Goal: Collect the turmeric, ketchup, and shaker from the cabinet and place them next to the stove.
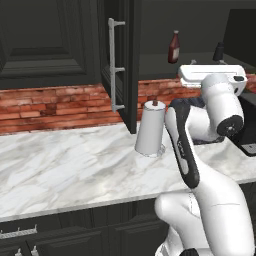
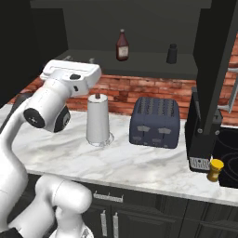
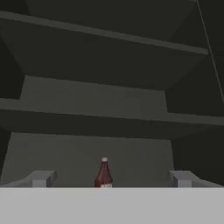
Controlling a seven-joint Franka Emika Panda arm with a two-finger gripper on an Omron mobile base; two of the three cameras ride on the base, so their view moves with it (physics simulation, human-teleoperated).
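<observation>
Ketchup (image 3: pixel 103 173) and shaker (image 2: pixel 172 53) on the cabinet (image 1: pixel 122 30) shelf; turmeric (image 2: pixel 215 169) already benched beside the stove (image 2: pixel 230 160). I keep my hand (image 3: pixel 109 179) fully open and empty, lined up on the ketchup for grasping.

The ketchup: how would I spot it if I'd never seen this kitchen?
Look into the open dark cabinet above the brick wall and marble counter. On its lowest shelf stands the ketchup, left of the shaker. It is the slim dark red bottle with a narrow neck, taller than that stubby, nearly black shaker.
</observation>
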